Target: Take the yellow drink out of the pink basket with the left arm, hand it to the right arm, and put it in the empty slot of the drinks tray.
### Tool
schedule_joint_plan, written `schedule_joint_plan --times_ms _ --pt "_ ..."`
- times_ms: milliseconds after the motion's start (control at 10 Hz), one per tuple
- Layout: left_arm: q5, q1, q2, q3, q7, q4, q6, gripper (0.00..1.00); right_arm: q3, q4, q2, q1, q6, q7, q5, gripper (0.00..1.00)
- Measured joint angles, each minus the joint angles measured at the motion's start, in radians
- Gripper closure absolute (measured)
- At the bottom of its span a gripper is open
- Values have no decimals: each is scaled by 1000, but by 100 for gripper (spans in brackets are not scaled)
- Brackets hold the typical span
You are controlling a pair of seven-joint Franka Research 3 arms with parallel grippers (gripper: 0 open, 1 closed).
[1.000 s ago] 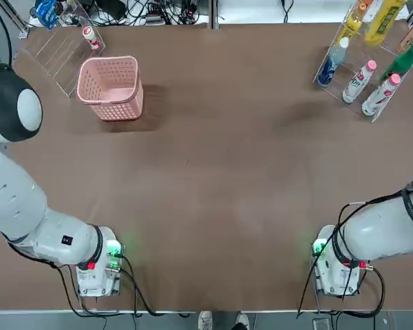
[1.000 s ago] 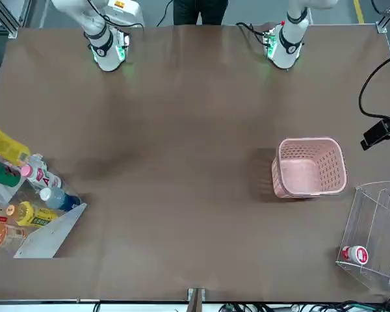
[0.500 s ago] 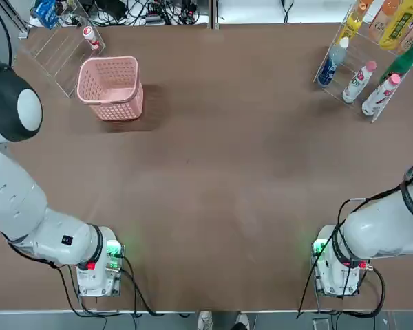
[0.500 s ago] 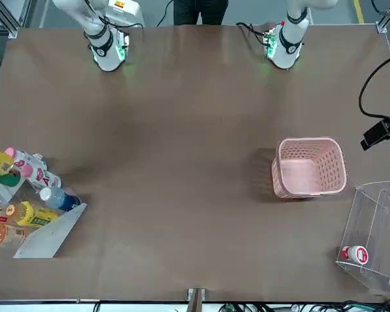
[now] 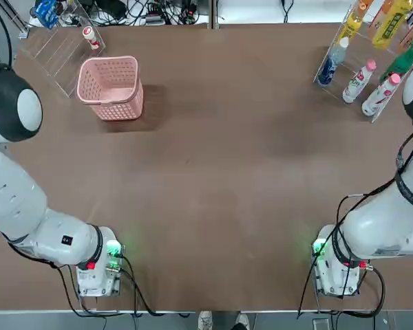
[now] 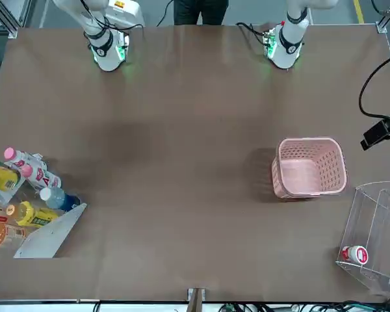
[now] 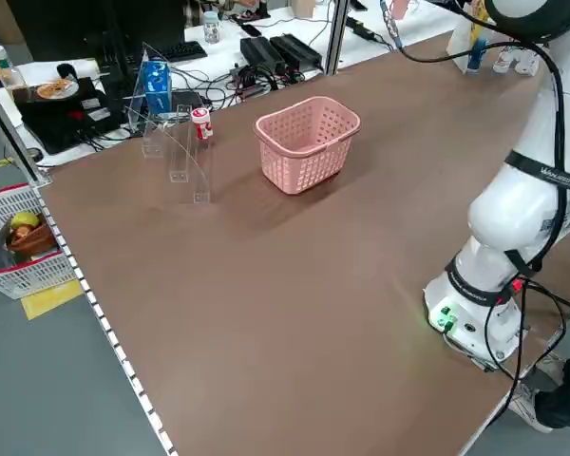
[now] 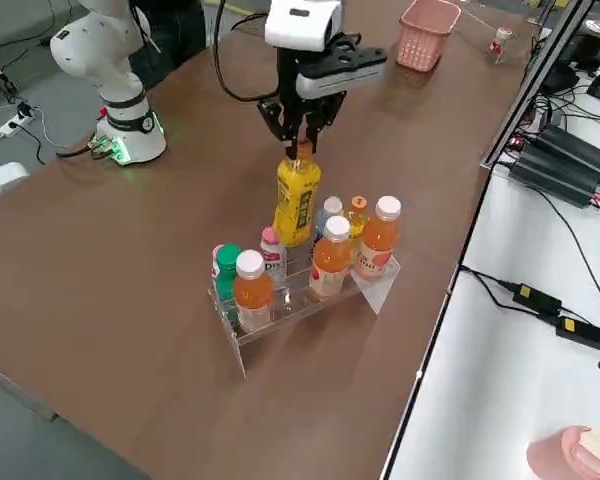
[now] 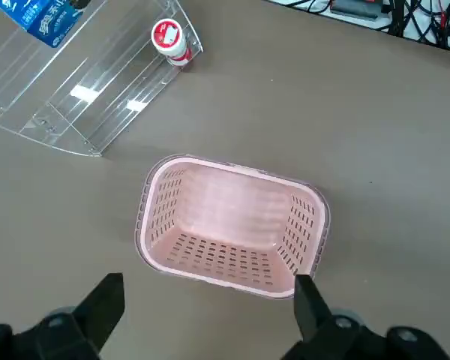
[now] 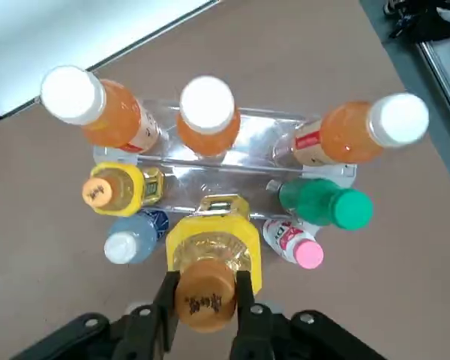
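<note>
The yellow drink hangs upright over the drinks tray, its base down among the other bottles. My right gripper is shut on its orange-brown cap. From above the drink sits in the rack's middle row, between a small yellow bottle and a green one. Whether its base rests on the tray I cannot tell. The pink basket stands empty at the table's far left. My left gripper hovers open above it, holding nothing.
The tray holds three orange bottles, a green one, a small yellow one, a blue one and two pink-capped ones. A clear acrylic stand with a small red-capped bottle stands beside the basket. Cables run behind the table.
My right gripper has carried the yellow drink over the tray and lowered it in among the bottles. The left arm and the basket have not moved.
</note>
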Motion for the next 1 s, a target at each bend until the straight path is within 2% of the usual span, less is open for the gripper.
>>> schedule_joint_plan --times_ms 300,500,1000 --pt "0 0 0 0 0 0 0 0 1 12 27 -22 6 -4 49 66" --pt "0 0 0 0 0 0 0 0 1 9 42 -30 49 -4 64 66" --pt "0 0 0 0 0 0 0 0 3 -56 69 -48 137 -5 73 66"
